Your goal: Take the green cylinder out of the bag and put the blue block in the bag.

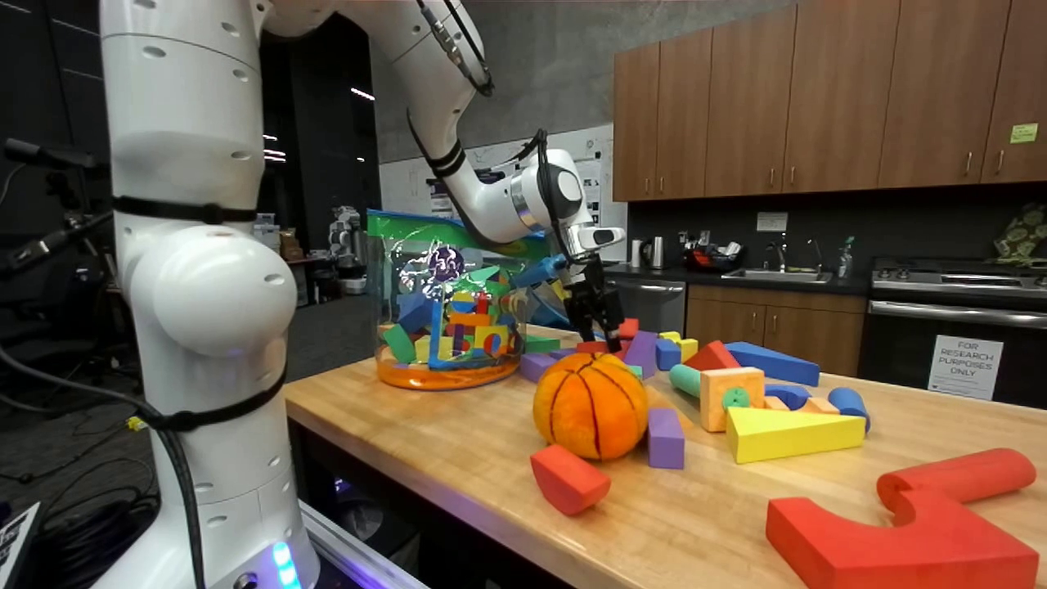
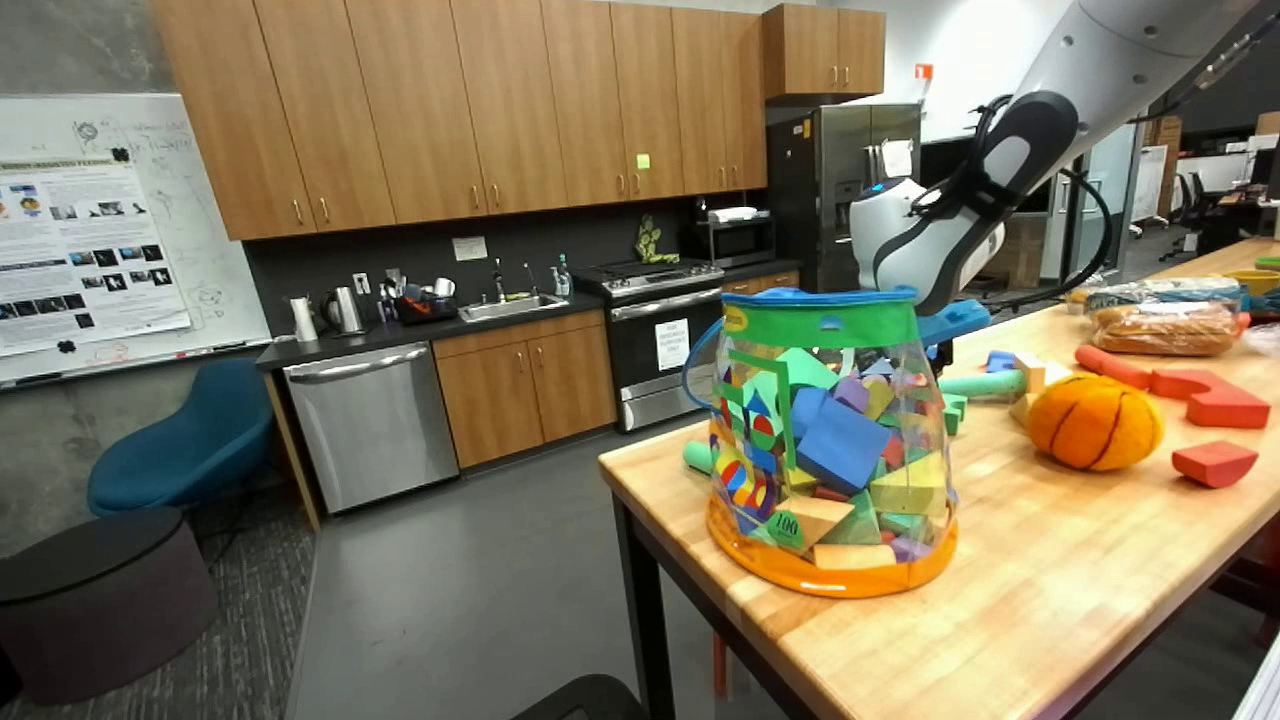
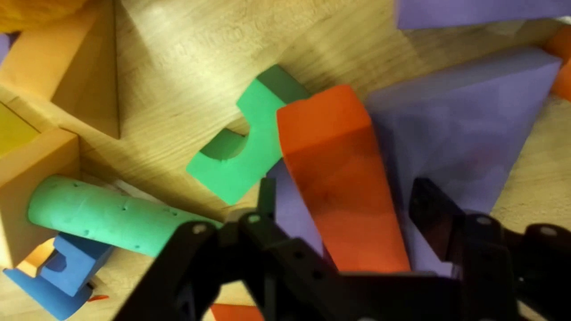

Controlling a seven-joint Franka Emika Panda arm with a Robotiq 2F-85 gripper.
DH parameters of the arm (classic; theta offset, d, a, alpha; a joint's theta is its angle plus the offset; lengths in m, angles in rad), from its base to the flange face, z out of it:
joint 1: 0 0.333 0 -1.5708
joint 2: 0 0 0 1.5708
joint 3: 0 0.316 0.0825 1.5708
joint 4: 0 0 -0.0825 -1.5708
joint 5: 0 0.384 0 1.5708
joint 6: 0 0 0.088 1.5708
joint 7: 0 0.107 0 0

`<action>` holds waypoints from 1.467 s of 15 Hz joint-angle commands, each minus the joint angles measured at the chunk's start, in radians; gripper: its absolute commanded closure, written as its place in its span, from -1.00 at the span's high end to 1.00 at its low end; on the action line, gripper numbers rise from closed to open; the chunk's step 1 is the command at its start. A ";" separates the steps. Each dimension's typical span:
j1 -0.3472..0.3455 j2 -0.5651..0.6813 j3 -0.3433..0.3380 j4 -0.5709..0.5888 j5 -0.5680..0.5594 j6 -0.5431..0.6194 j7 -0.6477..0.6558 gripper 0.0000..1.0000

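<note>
The clear bag with green trim [image 2: 860,322] and orange base stands upright on the table, blocks showing through its wall; both exterior views have it. A green cylinder [image 3: 107,214] lies outside the bag, left of my fingers in the wrist view. Another green cylinder [image 2: 697,457] lies by the table edge beside the bag. Blue pieces include a small block [image 1: 668,353] on the table and a large block [image 2: 843,445] inside the bag; which is meant I cannot tell. My gripper [image 3: 345,196] is open, low over the pile, fingers either side of a red block [image 3: 337,151], gaps visible both sides.
Close round the gripper are a purple triangle [image 3: 455,129] and a green arch [image 3: 250,142]. An orange ball [image 1: 590,405], a red half-round block [image 1: 570,481] and a yellow wedge [image 1: 793,433] lie nearer the front. Bagged bread [image 2: 1165,325] sits farther along the table.
</note>
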 commanded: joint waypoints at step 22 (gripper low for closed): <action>-0.008 -0.233 -0.070 0.024 -0.032 0.051 0.046 -0.65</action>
